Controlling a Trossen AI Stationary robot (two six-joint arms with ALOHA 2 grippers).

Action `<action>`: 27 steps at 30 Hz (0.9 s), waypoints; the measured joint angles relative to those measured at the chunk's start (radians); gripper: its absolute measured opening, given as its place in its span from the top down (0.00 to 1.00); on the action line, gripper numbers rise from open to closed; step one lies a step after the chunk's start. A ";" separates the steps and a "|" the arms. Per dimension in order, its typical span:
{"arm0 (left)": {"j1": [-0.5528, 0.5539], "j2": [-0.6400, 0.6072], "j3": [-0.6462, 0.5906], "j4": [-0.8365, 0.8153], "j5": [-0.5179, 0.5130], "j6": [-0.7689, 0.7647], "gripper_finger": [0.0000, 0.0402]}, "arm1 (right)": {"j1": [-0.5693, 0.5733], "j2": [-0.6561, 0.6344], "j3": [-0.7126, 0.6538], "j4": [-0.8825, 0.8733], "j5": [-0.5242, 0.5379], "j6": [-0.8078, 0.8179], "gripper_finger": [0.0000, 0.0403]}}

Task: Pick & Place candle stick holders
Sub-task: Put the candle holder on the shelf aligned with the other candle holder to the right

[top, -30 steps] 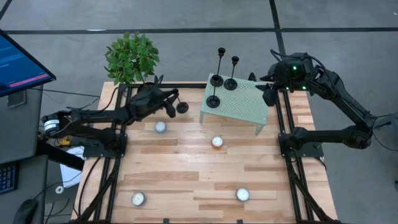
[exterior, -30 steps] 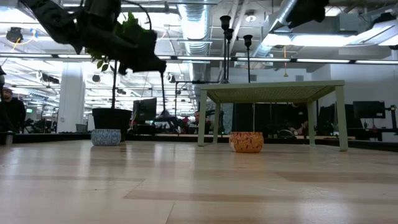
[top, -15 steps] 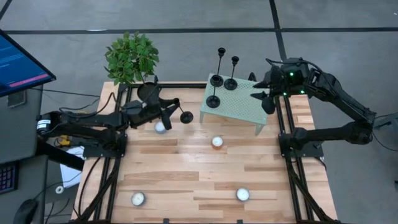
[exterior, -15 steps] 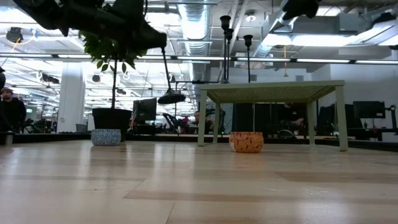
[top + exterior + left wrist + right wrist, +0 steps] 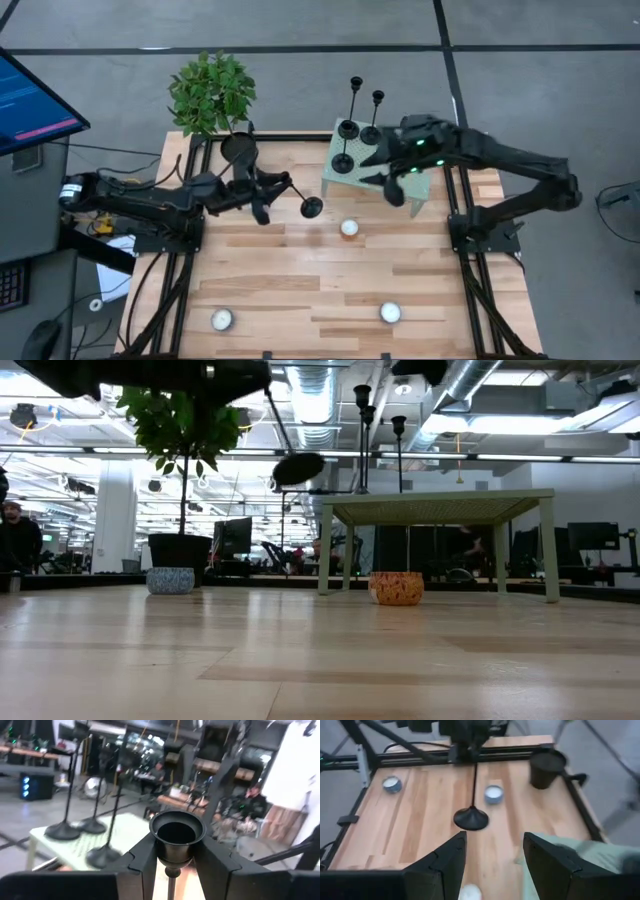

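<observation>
My left gripper (image 5: 264, 193) is shut on a black candlestick (image 5: 292, 196) held above the table's far middle, its disc base (image 5: 312, 207) toward the table's right. Three more black candlesticks (image 5: 343, 160) stand by their disc bases on a small green table (image 5: 410, 182) at the far right. My right gripper (image 5: 388, 187) hangs open and empty over that green table's near edge, facing the held candlestick (image 5: 471, 817). My left gripper pinches the candlestick's cup top (image 5: 177, 836) between its two fingers (image 5: 144, 865), one on each side of the cup. The fingers come from the table's left. The candlestick is lifted clear of the table and tilted, its stem (image 5: 279, 428) slanting down to the base (image 5: 298, 467).
A black pot with a green plant (image 5: 211, 92) stands at the far left. Tealights lie on the wood: one orange (image 5: 349, 228) near the green table's front, two at the near side (image 5: 390, 312) (image 5: 221, 319). Black frame rails (image 5: 465, 260) run along both sides.
My left gripper has gone toward the table's right and a little nearer, carrying the candlestick; the stick has tilted and its base has swung rightward. My right gripper has gone toward the table's left, from the far right edge to over the green table.
</observation>
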 joint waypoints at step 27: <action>-0.040 0.013 0.001 0.078 0.018 0.078 0.71 | 0.095 0.408 0.035 0.506 -0.082 0.107 0.42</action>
